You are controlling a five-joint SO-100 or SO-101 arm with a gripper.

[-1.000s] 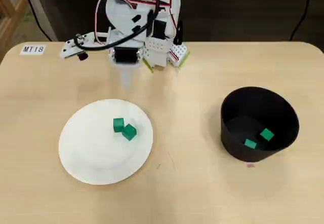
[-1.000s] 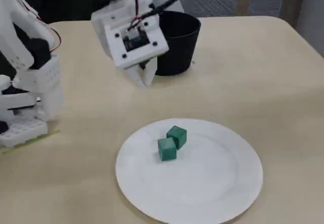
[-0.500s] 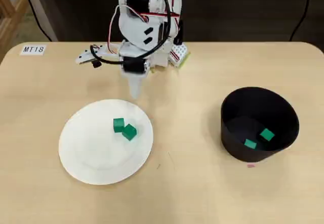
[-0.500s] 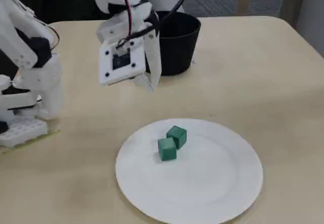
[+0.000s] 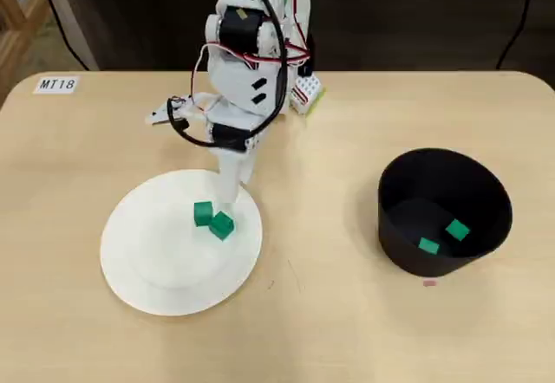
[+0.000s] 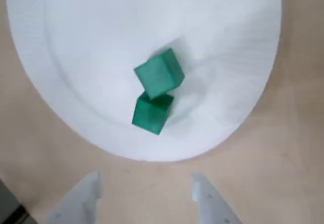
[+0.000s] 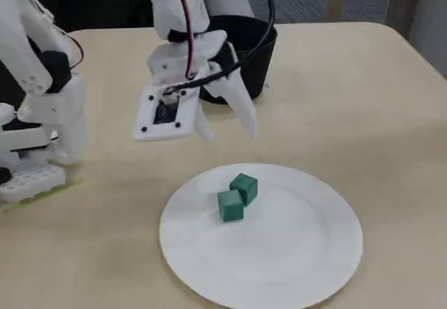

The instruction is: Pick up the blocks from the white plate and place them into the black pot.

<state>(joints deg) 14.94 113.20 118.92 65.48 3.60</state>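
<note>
Two green blocks [image 5: 203, 214] [image 5: 222, 225] lie touching on the white plate [image 5: 156, 262], near its upper right part in the overhead view. The wrist view shows them [image 6: 159, 74] [image 6: 152, 112] on the plate [image 6: 101, 31], and the fixed view does too [image 7: 244, 188] [image 7: 230, 205]. My gripper [image 7: 229, 134] hangs open and empty above the plate's edge [image 7: 279, 253], a little short of the blocks. Its fingers [image 6: 83, 198] frame the bottom of the wrist view. The black pot [image 5: 390, 227] stands to the right with two more green blocks [image 5: 457, 230] [image 5: 428, 245] inside.
The arm's base [image 7: 42, 78] and a small white and green board [image 5: 305, 93] sit at the table's back edge. A paper label reading MT18 [image 5: 57, 83] lies at the back left. The pot [image 7: 255, 50] stands just behind the gripper in the fixed view.
</note>
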